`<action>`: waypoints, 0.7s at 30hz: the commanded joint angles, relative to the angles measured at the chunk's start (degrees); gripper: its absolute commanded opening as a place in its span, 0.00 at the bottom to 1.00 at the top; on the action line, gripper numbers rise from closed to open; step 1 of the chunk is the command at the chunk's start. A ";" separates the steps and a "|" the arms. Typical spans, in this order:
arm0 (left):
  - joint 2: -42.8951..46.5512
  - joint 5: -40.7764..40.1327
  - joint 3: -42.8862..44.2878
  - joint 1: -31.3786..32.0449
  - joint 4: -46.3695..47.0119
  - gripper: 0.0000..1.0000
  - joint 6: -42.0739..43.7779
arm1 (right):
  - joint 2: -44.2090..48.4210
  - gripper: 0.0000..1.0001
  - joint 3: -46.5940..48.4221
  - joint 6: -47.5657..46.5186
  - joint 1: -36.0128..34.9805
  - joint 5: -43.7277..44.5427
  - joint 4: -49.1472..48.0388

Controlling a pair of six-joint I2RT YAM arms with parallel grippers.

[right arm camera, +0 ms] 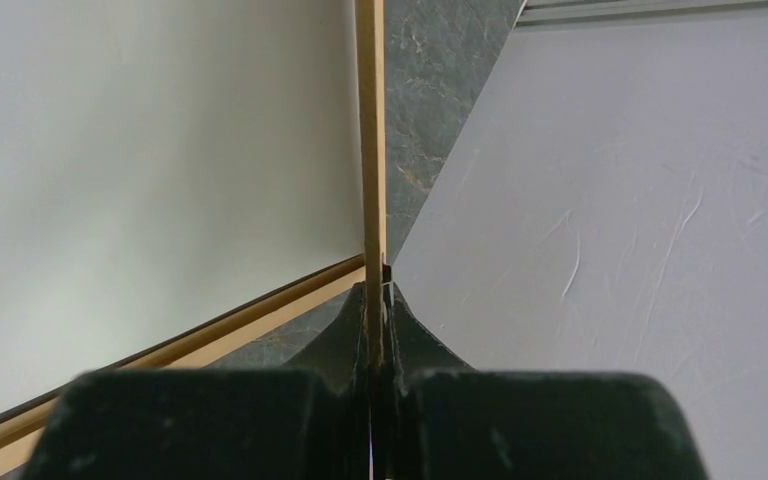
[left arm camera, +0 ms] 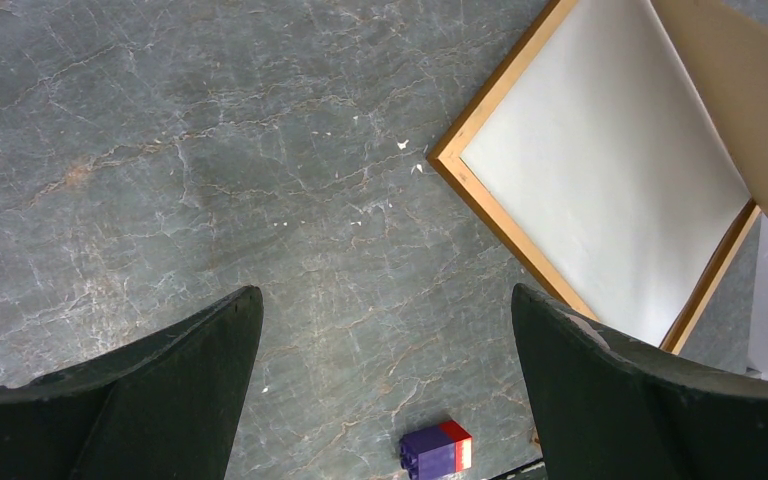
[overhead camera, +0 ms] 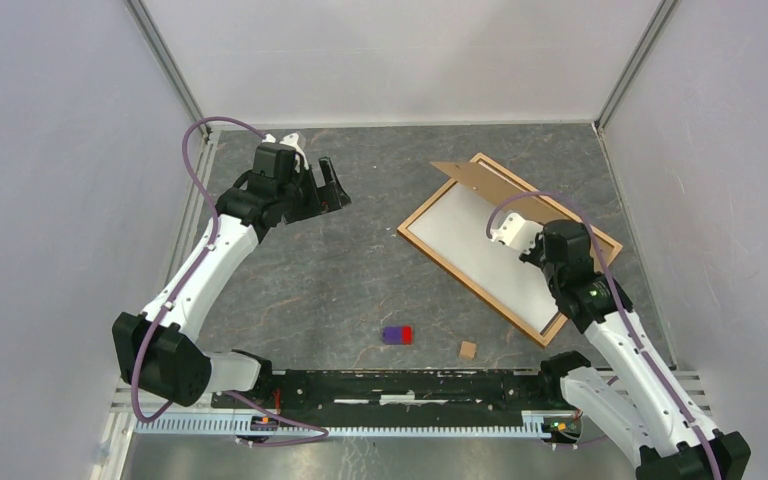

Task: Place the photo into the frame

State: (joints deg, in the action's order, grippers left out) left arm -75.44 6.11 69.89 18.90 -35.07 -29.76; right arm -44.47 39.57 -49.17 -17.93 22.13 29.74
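Observation:
The light wood frame [overhead camera: 440, 255] lies flat at the right of the table, also in the left wrist view [left arm camera: 490, 215] and the right wrist view [right arm camera: 210, 330]. A plain white sheet [overhead camera: 480, 250] fills it [left arm camera: 610, 180]; no printed picture of the photo shows. My right gripper [overhead camera: 538, 222] is shut on the edge of the plain brown backing board [overhead camera: 475, 178], held tilted up over the frame's far side; the right wrist view shows the board [right arm camera: 370, 130] edge-on between the fingers. My left gripper [overhead camera: 332, 185] is open and empty, high above the table left of the frame [left arm camera: 385, 310].
A purple and red block [overhead camera: 397, 334] lies near the front middle [left arm camera: 437, 449], with a small brown piece [overhead camera: 468, 349] to its right. Grey walls enclose the table on the left, back and right. A black rail [overhead camera: 410, 385] runs along the near edge.

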 commanded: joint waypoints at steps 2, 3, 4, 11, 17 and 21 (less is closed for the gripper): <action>-0.32 0.31 0.16 0.33 1.13 1.00 2.51 | 2.09 0.00 -1.04 0.11 0.28 -0.08 -3.98; -0.28 0.29 0.08 0.29 1.10 1.00 2.58 | 2.10 0.00 -1.37 0.12 0.32 -0.15 -4.20; -0.27 0.31 0.07 0.30 1.09 1.00 2.57 | 2.03 0.00 -1.66 0.12 0.37 -0.04 -4.37; -0.18 0.43 0.07 0.31 1.22 1.00 2.52 | 0.45 0.02 -2.82 2.56 0.39 1.19 -5.47; -0.32 0.48 0.01 0.30 1.21 1.00 2.53 | 1.17 0.50 -3.36 6.45 0.33 2.43 -4.07; -0.41 0.65 0.00 0.35 1.34 1.00 2.52 | 1.53 0.78 -2.38 8.18 0.37 0.36 -0.75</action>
State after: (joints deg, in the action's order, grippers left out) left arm -75.75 6.15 69.89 18.90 -35.07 -29.76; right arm -44.03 36.10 -44.25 -17.85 22.98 28.21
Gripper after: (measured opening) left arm 0.996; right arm 0.699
